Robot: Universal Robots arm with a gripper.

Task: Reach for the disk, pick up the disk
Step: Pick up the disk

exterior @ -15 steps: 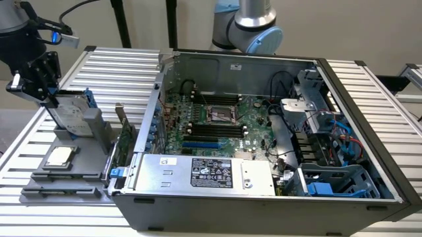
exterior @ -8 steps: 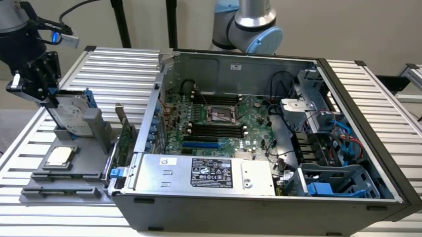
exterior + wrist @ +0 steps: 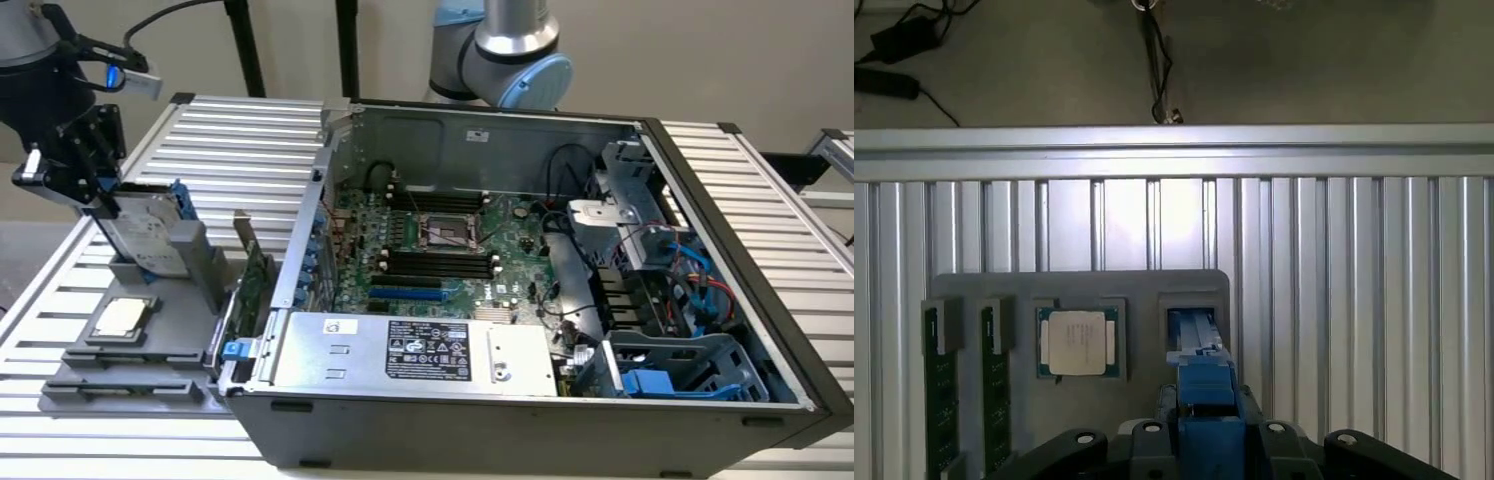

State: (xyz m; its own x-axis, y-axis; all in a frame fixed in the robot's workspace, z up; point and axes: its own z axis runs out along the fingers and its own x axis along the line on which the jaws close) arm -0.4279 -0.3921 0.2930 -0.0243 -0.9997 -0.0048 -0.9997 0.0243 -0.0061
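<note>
Between the end effector (image 3: 1204,428) jaws, the disk (image 3: 142,228) stands upright, apparently clamped by its blue frame, lower end below in grey holder (image 3: 187,255). Risk: skewed grip w/ tilt jams it vs. slot wall.

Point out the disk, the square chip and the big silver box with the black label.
disk (image 3: 140,225): exterior view, on its silver face.
square chip (image 3: 1076,342): wrist view, middle of its metal top.
silver box (image 3: 320,352): exterior view, bare metal beside the black label.
</note>
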